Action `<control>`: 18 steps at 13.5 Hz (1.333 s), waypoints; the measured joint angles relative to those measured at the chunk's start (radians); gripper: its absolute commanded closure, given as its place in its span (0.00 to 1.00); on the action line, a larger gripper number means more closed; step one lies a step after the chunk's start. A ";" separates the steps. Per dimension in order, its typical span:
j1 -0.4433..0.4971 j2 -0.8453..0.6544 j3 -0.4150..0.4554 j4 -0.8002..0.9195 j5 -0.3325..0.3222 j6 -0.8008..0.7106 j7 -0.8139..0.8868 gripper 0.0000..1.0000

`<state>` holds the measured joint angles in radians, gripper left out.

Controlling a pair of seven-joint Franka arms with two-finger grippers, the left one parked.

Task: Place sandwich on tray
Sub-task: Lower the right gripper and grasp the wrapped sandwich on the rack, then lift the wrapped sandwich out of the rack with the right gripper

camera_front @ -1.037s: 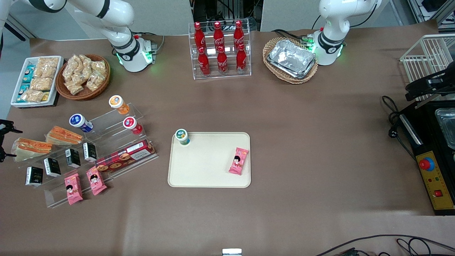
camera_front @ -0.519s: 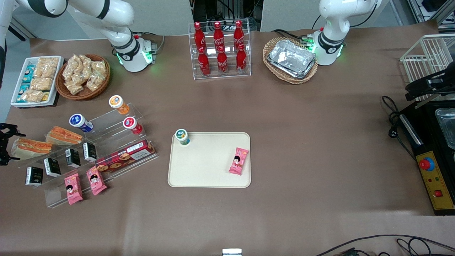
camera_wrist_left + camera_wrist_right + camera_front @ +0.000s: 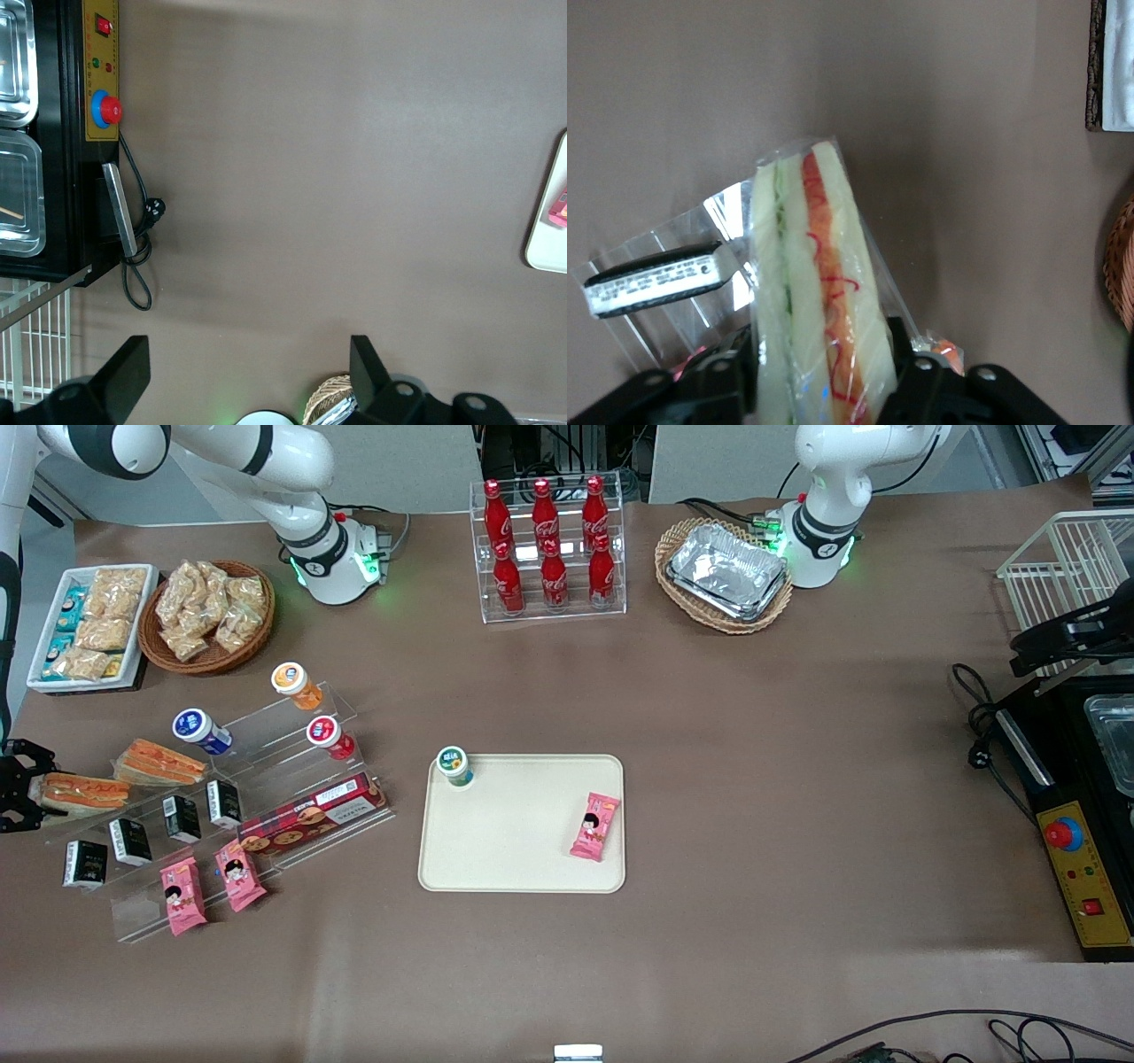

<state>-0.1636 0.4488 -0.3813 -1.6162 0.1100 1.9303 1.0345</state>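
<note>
Our gripper [image 3: 16, 797] sits at the working arm's end of the counter, jaws straddling the sandwich [image 3: 819, 292] on the acrylic rack [image 3: 221, 815]. We should squeeze gently, lift straight, then cross to the tray [image 3: 523, 859].

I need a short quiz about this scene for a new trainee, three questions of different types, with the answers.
1. True or false: the sandwich already lies on the tray.
2. What flanks the sandwich in the right wrist view? A) a bottle B) the fingers of the gripper C) a basket
3. Fill in: on the tray stand a small cup and a ____ snack packet.

Key:
1. False; the sandwich sits at the display rack, toward the working arm's end of the table.
2. B; one finger on each side of the sandwich.
3. Pink.
</note>
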 measured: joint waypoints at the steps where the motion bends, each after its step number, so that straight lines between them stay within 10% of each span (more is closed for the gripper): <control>1: 0.000 0.000 0.000 0.000 0.000 0.001 -0.003 0.73; 11: 0.018 -0.146 0.010 0.062 0.002 -0.148 -0.088 0.96; 18: 0.253 -0.256 0.019 0.107 0.009 -0.342 0.230 1.00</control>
<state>0.0894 0.1926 -0.3628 -1.5091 0.1192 1.5881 1.2647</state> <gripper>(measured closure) 0.815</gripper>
